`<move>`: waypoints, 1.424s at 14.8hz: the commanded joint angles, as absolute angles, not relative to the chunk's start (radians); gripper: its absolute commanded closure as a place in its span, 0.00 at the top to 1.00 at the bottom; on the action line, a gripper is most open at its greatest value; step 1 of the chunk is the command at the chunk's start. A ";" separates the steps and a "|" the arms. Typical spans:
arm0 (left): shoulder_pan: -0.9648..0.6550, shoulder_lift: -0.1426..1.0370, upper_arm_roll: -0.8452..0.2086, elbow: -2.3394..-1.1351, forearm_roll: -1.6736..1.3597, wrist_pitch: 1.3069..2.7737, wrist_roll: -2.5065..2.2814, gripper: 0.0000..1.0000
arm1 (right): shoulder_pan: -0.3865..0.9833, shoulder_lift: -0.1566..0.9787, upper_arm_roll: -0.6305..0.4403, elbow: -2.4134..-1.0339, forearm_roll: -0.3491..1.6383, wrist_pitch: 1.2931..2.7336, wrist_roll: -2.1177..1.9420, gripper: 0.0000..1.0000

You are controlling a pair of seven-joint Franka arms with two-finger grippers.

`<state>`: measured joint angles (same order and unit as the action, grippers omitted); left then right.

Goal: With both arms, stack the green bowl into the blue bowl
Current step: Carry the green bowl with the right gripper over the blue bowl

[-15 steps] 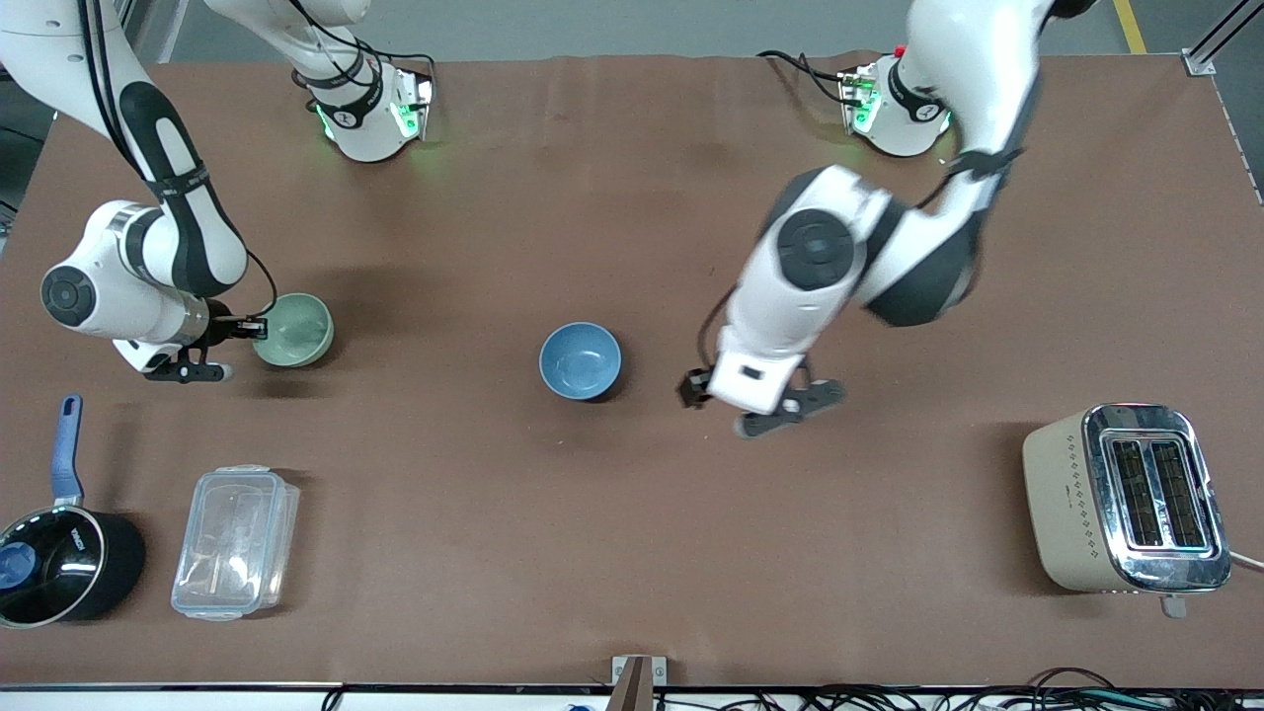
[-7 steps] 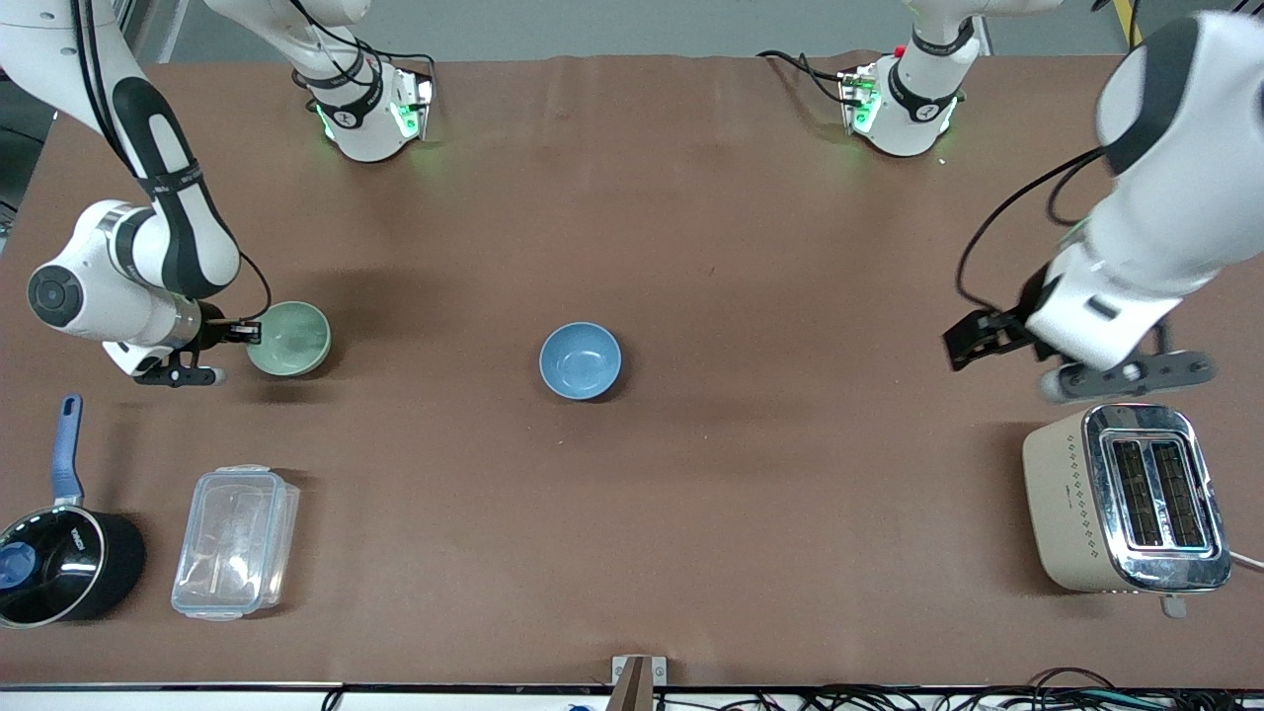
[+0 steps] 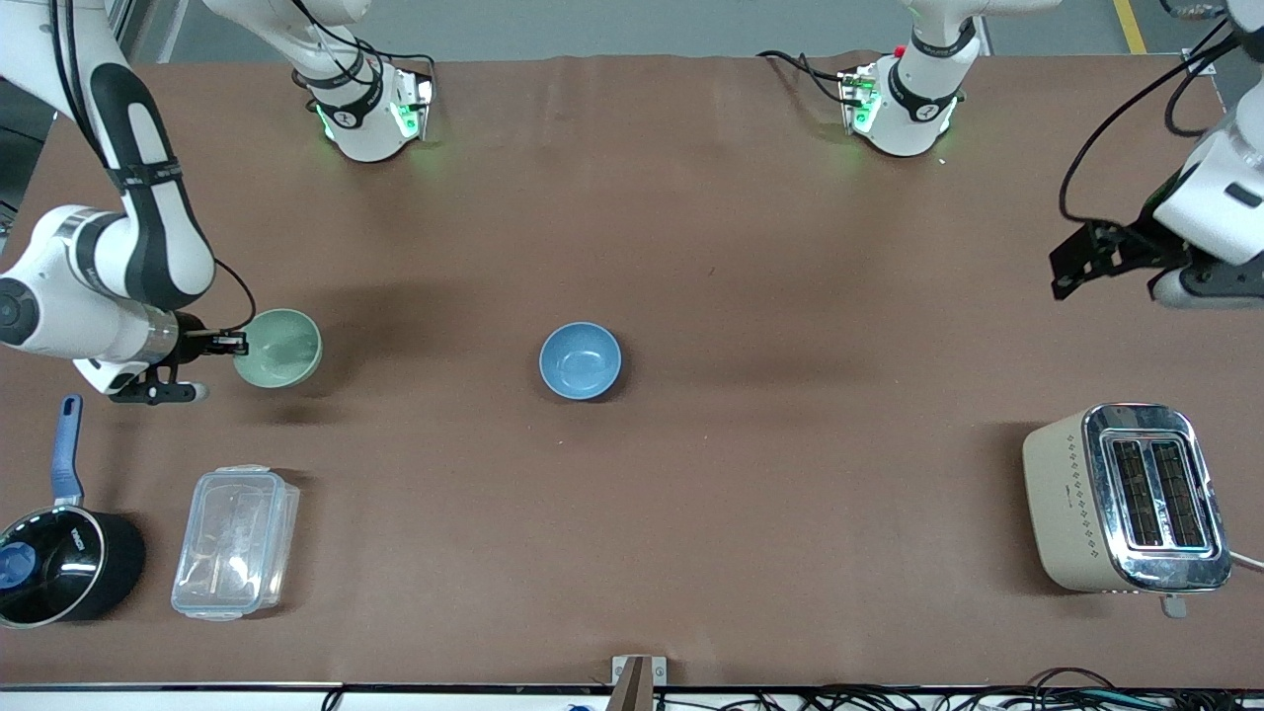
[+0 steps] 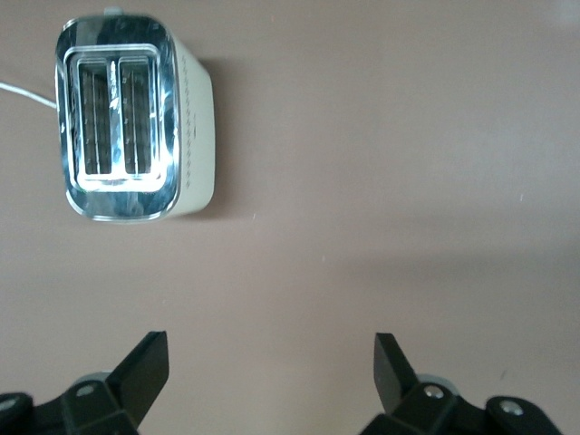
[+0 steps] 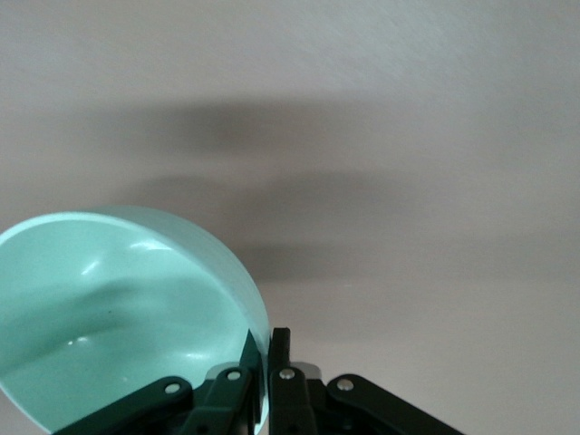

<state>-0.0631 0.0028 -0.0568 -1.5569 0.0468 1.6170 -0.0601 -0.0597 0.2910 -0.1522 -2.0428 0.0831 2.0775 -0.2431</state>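
- Currently the right gripper (image 3: pixel 229 343) pinches the rim of the green bowl (image 3: pixel 280 348), holding it lifted and tilted over the desk (image 3: pixel 691 247) toward the right arm's end.
- Mid-desk, the blue bowl (image 3: pixel 581 360) sits upright with bare surface all round.
- Near the front corner at that end: a black saucepan (image 3: pixel 54 563) and a clear lidded container (image 3: pixel 235 541).
- Over the opposite end, the left gripper (image 4: pixel 272 370) hangs spread wide, above bare desk near the toaster (image 3: pixel 1126 499).
- No writing is legible.
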 commanded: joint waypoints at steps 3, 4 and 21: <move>-0.112 -0.110 -0.009 -1.656 0.011 1.546 -0.040 1.00 | 0.010 0.272 -0.153 -1.938 0.228 1.928 -0.171 0.00; -0.112 -0.123 -0.011 -1.670 0.005 1.546 -0.041 1.00 | 0.044 0.267 -0.152 -1.933 0.230 1.925 -0.113 0.00; -0.101 -0.137 -0.018 -1.671 -0.002 1.566 -0.057 1.00 | 0.610 0.365 -0.153 -1.862 0.402 2.120 0.466 0.01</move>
